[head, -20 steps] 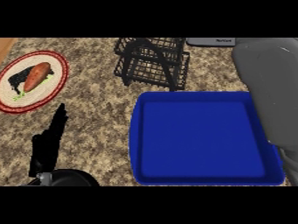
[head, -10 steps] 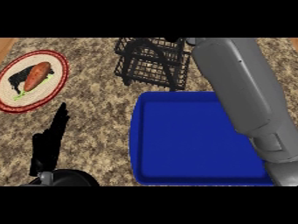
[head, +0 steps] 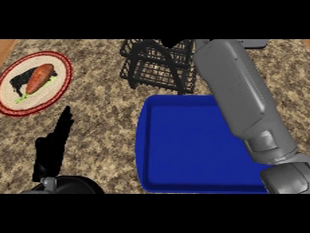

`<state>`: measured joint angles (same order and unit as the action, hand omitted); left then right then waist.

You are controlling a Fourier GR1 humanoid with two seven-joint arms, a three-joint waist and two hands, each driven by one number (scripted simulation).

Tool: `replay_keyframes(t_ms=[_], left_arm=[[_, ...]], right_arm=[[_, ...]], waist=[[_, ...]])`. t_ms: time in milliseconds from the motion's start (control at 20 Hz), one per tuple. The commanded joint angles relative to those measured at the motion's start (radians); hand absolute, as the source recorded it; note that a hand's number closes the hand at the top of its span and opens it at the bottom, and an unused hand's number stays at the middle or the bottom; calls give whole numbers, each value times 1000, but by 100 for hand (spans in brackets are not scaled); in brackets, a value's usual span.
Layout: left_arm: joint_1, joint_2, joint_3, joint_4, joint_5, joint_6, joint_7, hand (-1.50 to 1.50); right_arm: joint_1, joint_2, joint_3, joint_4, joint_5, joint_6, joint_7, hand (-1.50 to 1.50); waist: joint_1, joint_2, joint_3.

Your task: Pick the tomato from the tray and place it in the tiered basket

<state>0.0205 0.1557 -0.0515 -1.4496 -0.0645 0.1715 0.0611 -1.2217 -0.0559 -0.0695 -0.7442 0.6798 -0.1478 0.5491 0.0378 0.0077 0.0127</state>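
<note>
The tomato cannot be seen anywhere in the head view, so its place cannot be told; it may be hidden by the right arm.

At the far left lies a round woven plate with a red rim [head: 7, 103], and on it a long orange-red vegetable [head: 39, 76] rests over a flat black shape. Lower down, near the bottom edge, the black left hand [head: 54, 144] rests with its fingers straight, held together and pointing up, touching nothing. In the middle, at the top, stands the black wire tiered basket [head: 158, 67] on the speckled stone counter [head: 103, 113]. Just below it lies the blue rectangular plastic tray [head: 184, 145]. The grey right forearm [head: 241, 104] crosses the tray's right side, going from the lower right corner up to the basket. The right hand [head: 176, 43] shows only as a dark shape at the basket's top, and I cannot tell how it is held.

Compared with one second ago, the right forearm has swung from the right edge toward the basket. The plate, tray, basket and left hand have stayed in place.
</note>
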Motion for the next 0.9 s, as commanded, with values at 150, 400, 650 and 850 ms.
replay_keyframes(t_ms=[150,400,650,850], left_arm=[[23,-42,-15,65,16,-25,-31,0],[12,-67,-37,63,-20,0,-16,0],[45,-57,-11,17,-13,7,13,0],[63,-50,11,51,-18,7,-21,0]], right_arm=[[-4,54,-86,69,-184,-161,-114,-150],[-49,52,-216,80,-252,-223,-238,-150],[-27,-40,-265,7,-232,-360,-252,-150],[28,-105,-264,-45,-191,-408,-167,-150]], waist=[[7,4,-13],[-1,7,-13],[-30,-7,-12],[-50,-12,-13]])
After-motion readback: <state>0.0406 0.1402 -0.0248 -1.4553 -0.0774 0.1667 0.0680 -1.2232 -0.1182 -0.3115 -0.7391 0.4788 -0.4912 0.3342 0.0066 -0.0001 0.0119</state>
